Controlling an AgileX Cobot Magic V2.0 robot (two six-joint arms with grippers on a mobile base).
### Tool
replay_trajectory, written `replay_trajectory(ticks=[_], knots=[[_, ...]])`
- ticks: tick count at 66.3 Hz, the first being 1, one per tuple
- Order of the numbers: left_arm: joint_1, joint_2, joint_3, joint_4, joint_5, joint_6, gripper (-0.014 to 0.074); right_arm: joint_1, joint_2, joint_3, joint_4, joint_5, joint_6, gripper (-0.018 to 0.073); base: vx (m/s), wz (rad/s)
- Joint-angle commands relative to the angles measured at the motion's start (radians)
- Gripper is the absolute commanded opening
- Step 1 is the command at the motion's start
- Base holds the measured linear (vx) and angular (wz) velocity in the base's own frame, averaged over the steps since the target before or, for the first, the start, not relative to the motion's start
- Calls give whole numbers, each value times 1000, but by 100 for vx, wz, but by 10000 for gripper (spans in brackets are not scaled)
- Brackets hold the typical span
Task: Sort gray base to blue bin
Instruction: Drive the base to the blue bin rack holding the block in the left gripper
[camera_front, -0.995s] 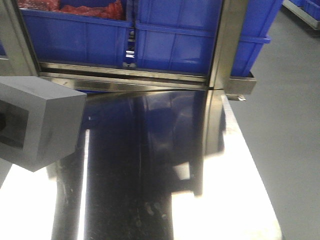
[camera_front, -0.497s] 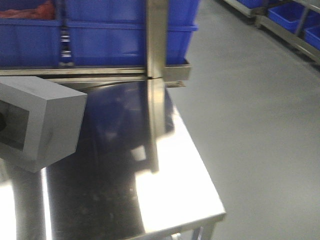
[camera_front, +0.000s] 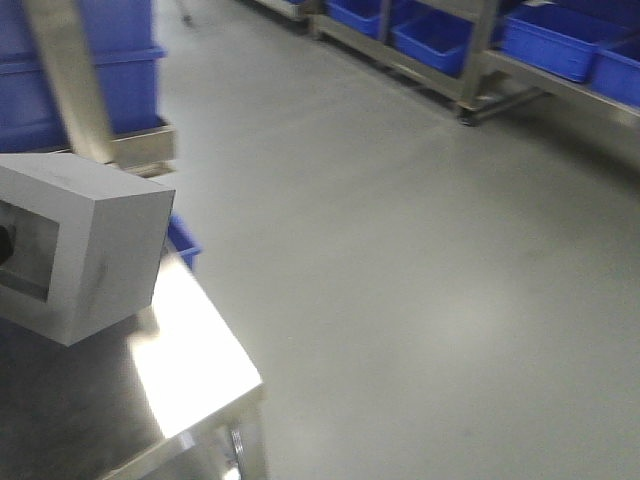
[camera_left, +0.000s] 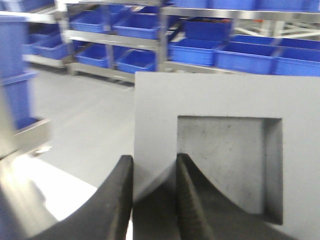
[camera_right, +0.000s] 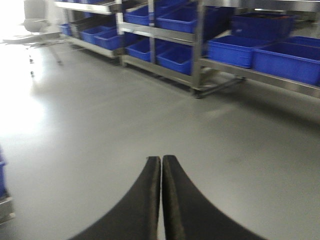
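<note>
The steel surface (camera_front: 190, 365) ends at a corner just right of the gray base (camera_front: 85, 255), and past that edge open gray floor (camera_front: 420, 280) runs to racks (camera_front: 472, 70) of blue trays (camera_front: 560, 40) at far right. The left tool (camera_left: 154, 167) holds the base over the surface, one finger outside its wall and one inside the square recess; the right tool (camera_right: 161, 162) hangs over bare floor, fingers pressed together on nothing. Behind the base a leaning steel post (camera_front: 70, 80) fronts what seems, through blur, the deep blue bin (camera_front: 135, 85).
</note>
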Motion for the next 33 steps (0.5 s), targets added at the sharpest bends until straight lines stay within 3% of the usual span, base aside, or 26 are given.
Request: replay_trajectory(ticks=[1,33], knots=[[-5,-2,-28,-16,-105,-14,-6,0,-2,0,-7,-74,-8,-5,-3,-78],[-5,-2,-28,-16,-105,-14,-6,0,-2,0,-7,-74,-8,-5,2,-62]])
